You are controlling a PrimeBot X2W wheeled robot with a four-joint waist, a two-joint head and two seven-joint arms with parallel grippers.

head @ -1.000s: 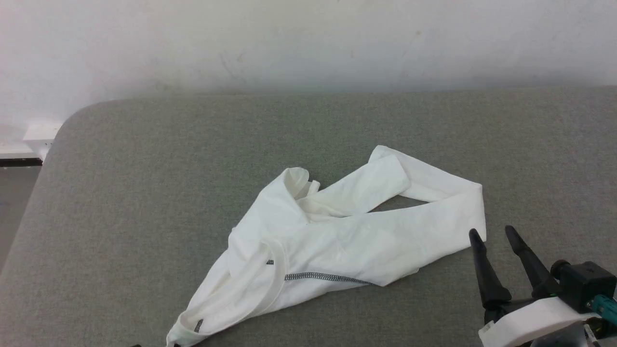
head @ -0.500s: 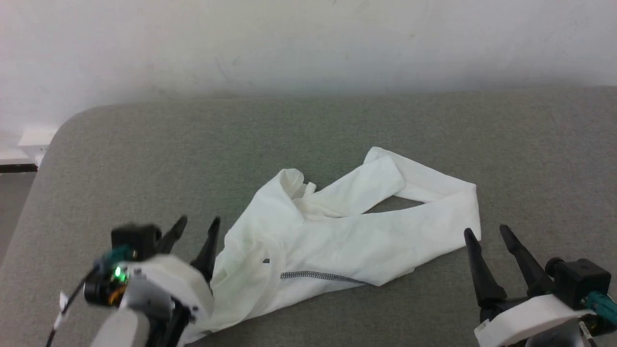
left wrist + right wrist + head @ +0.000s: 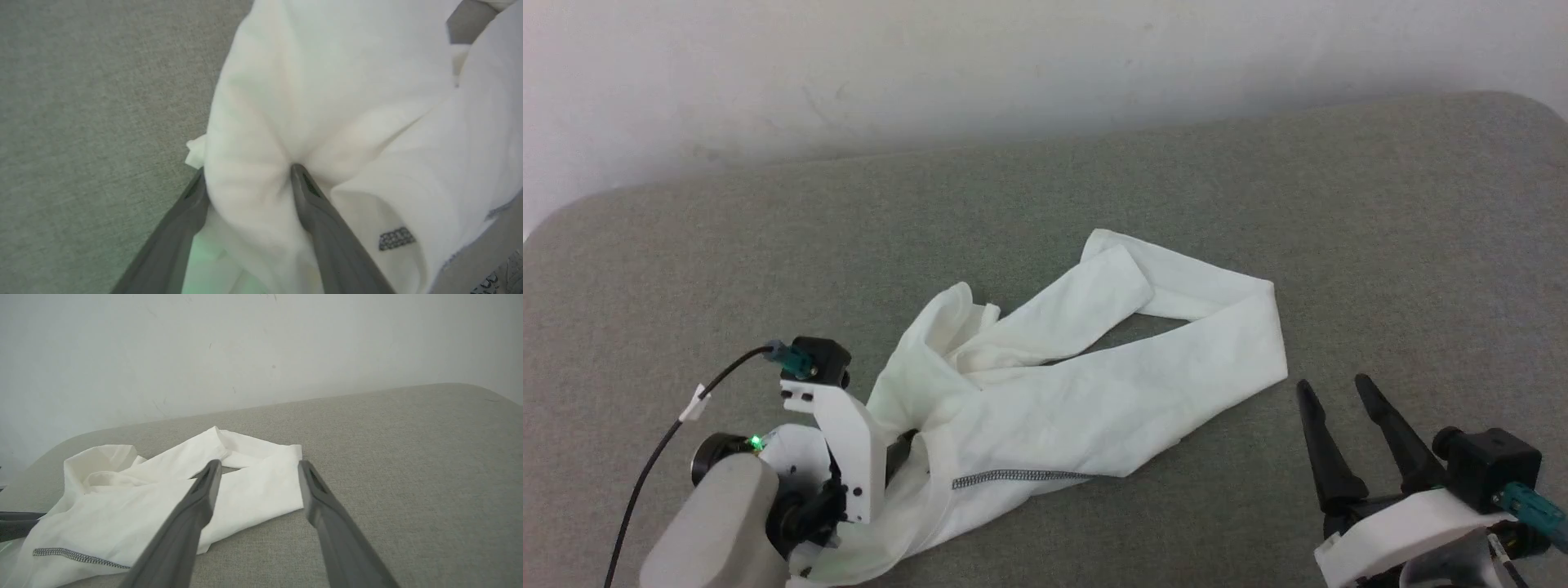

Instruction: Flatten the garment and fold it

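The garment (image 3: 1078, 392) lies crumpled on the grey padded surface, white, with two long legs crossing toward the right and a grey zigzag seam (image 3: 1013, 476) near its front edge. My left gripper (image 3: 248, 173) stands open at the garment's left end, its fingers spread wide with a raised fold of white cloth (image 3: 327, 102) bulging between them. Its white wrist mount (image 3: 841, 441) sits at the lower left. My right gripper (image 3: 1333, 384) is open and holds nothing, hovering just right of the leg end (image 3: 265, 486) without touching it.
The grey padded surface (image 3: 1380, 245) stretches wide around the garment, with rounded far corners and a white wall (image 3: 1013, 65) behind. A black cable (image 3: 654, 457) trails from my left wrist at the lower left.
The head camera has swung, shifting the whole picture. My left arm came in from the lower left and went down onto the garment's left end, its open fingers now around a fold. The right gripper stayed put.
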